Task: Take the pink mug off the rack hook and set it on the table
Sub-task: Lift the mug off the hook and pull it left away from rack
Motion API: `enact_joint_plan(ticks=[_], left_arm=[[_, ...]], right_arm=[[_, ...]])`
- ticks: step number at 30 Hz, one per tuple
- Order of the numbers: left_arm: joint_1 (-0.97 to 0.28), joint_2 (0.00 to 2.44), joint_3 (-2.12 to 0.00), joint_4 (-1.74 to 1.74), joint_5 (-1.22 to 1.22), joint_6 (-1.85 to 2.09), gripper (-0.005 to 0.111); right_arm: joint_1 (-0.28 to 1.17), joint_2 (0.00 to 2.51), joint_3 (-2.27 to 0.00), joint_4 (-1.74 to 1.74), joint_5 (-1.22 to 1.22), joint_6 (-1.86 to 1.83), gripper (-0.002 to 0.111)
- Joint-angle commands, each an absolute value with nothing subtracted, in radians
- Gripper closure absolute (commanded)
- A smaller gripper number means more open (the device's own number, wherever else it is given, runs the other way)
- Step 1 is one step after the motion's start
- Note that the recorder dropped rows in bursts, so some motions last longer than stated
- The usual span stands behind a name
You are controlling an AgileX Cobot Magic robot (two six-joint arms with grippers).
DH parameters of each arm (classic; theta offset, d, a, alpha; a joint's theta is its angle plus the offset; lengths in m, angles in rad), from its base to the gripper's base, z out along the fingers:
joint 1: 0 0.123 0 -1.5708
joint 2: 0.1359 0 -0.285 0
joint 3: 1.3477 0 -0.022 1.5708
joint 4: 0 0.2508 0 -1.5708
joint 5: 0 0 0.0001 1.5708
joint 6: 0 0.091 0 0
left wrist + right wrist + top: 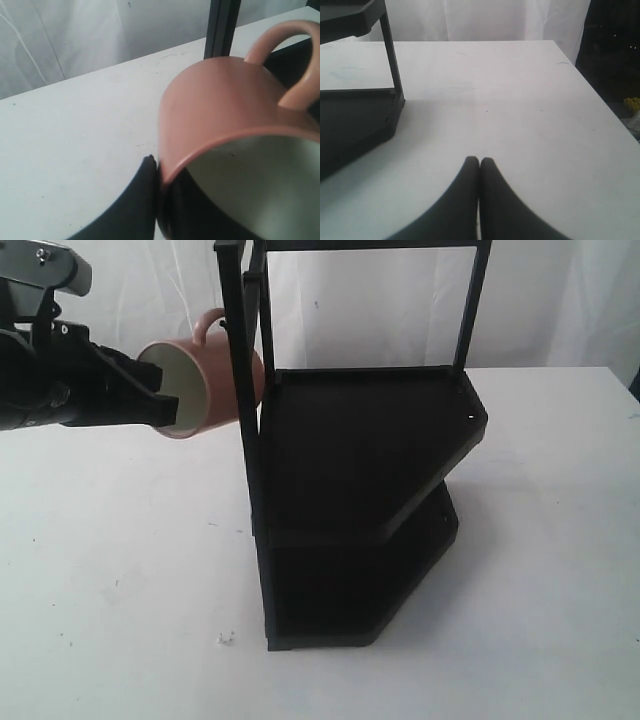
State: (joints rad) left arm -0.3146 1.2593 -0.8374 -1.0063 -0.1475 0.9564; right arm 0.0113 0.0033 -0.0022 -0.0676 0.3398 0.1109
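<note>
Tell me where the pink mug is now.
Upper left of the exterior view: the pink mug is tipped sideways above the table, rim gripped by the left gripper, beside the rack's left post.

Left of the rack: I see bare white counter (120, 560) from the near edge up to below the left tool (162, 406), room to pass.
Under the mug: open air between the pink mug (215, 375) and the counter.
Front post: the black rack's upright post (240, 420) stands against the mug's right side and bars my way rightward.
Hook: the handle sits at the rack hook (231, 325); I cannot tell whether it is clear.
Middle: the black rack (360, 470), two shelves, fills it.
Right side: around the right tool (479, 162), fingers together, the counter is bare to its edges; the rack's corner stands apart.
</note>
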Motion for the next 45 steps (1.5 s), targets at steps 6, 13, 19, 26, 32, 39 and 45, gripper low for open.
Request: enact_joint_plan(ticks=[6,13,19,26,32,39,45], left_arm=[[-0.321,1.128,-0.822,-1.039,-0.215,1.096,0.107],[-0.321,1.039,-0.75,-1.049,-0.338,1.235,0.107],[-0.321,1.024,-0.665,-1.131,-0.372,1.231,0.107],[-0.321,1.026,-0.676,-1.131,-0.422,1.231,0.107],[-0.321,1.026,-0.743,-1.16,-0.317,1.26,0.107],[-0.321,1.026,-0.758,-1.336,-0.306,1.435,0.107],[-0.321,1.026,-0.84,-1.744,-0.474,1.998,0.107]], right_arm=[[0.017,0.0,0.0,-0.074,0.336,0.109,0.108],[0.017,0.0,0.0,-0.074,0.336,0.109,0.108],[0.017,0.0,0.0,-0.074,0.336,0.109,0.108],[0.017,0.0,0.0,-0.074,0.336,0.109,0.108],[0.017,0.0,0.0,-0.074,0.336,0.109,0.108],[0.017,0.0,0.0,-0.074,0.336,0.109,0.108],[0.017,0.0,0.0,-0.074,0.336,0.109,0.108]])
